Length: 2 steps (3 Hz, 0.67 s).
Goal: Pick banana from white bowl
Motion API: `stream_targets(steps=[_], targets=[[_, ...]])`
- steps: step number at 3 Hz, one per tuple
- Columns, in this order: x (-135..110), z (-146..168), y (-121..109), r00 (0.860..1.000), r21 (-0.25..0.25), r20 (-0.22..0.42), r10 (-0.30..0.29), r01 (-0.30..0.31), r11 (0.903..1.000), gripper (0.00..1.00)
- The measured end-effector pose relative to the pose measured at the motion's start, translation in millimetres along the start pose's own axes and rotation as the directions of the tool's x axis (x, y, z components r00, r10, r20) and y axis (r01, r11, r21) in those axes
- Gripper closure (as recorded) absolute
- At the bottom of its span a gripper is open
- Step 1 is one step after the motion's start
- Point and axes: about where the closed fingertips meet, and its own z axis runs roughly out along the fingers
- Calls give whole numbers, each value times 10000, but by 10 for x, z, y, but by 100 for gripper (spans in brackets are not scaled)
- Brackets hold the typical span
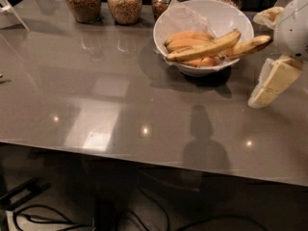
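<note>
The white bowl (pixel 211 11) stands at the back right of the grey table (pixel 96 90). It holds a long yellow banana (pixel 204 49) lying across its front, a second, browner banana (pixel 248 45) sticking out over the right rim, and orange fruit (pixel 185 38) behind. My gripper (pixel 260 59) is at the right edge of the view, just right of the bowl. It is open, with one cream finger (pixel 268 16) above and one finger (pixel 275 80) below the outer end of the browner banana. It holds nothing.
Several brown glass jars of grains (pixel 124 3) stand in a row along the back edge, left of and behind the bowl. A white object (pixel 9 8) is at the far left. Cables lie on the floor below the table's front edge.
</note>
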Motion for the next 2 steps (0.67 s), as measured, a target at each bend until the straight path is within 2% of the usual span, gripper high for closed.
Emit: stream_targets(steps=[1, 2], targets=[[-219, 150, -386, 9917, 987, 729, -1058, 984, 9902, 0], [-498, 292, -746, 9653, 1700, 1306, -2262, 2030, 9643, 0]])
